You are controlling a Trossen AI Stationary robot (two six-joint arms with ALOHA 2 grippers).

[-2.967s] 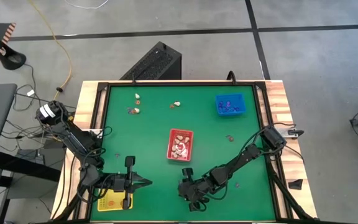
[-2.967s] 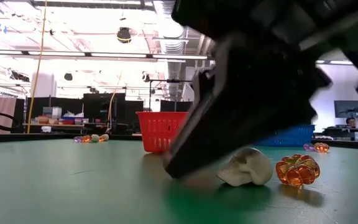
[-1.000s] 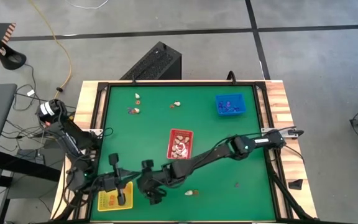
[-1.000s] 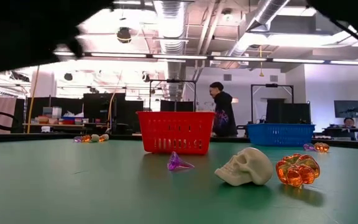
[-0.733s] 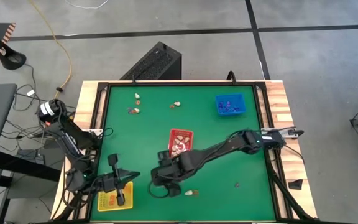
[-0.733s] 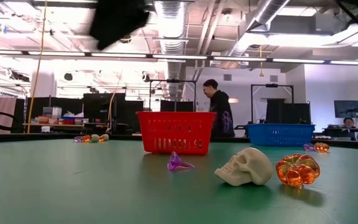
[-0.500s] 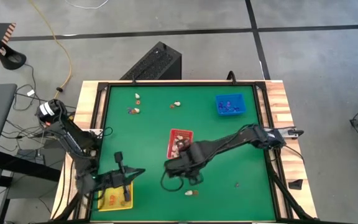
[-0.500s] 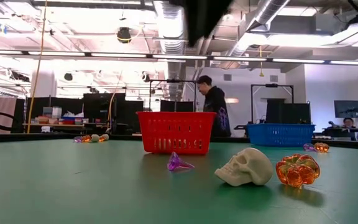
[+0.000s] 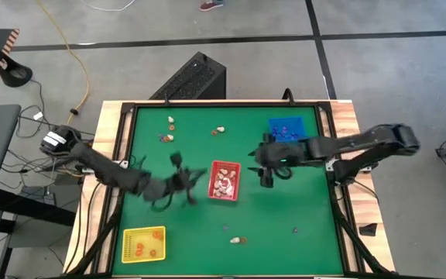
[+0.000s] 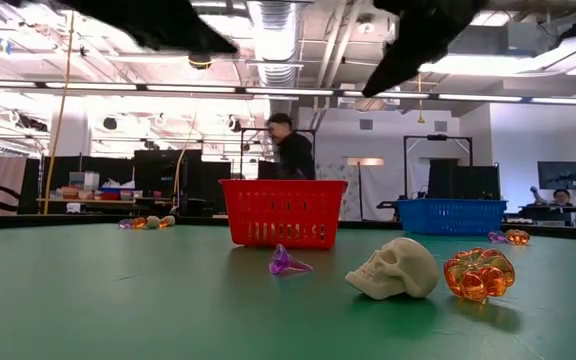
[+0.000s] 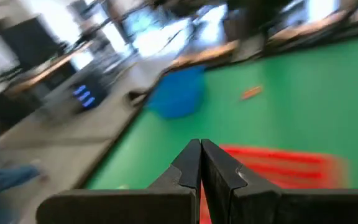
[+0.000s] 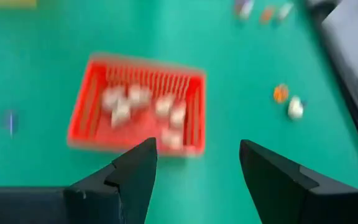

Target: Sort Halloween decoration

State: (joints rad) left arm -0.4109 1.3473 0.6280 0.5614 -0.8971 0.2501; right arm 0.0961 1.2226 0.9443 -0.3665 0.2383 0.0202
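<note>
The Halloween decoration lies scattered on the green table. Near the front edge are a cream skull, an orange pumpkin and a purple trinket, each resting on the mat. More trinkets lie at the far left. White ones fill the red tray. My left gripper hangs shut and empty just left of that tray, its tips together in the left wrist view. My right gripper hangs open and empty right of the tray.
A blue tray with purple pieces stands at the far right. A yellow tray with orange pieces stands at the near left corner. A purple trinket lies near the front right. A person walks in the room beyond the table.
My right gripper, open throughout, has swept from beside the yellow tray toward the table's right and far side, rising, past the red tray to its right. My left gripper, shut, has swung from over the yellow tray toward the far side, up to the red tray's left.
</note>
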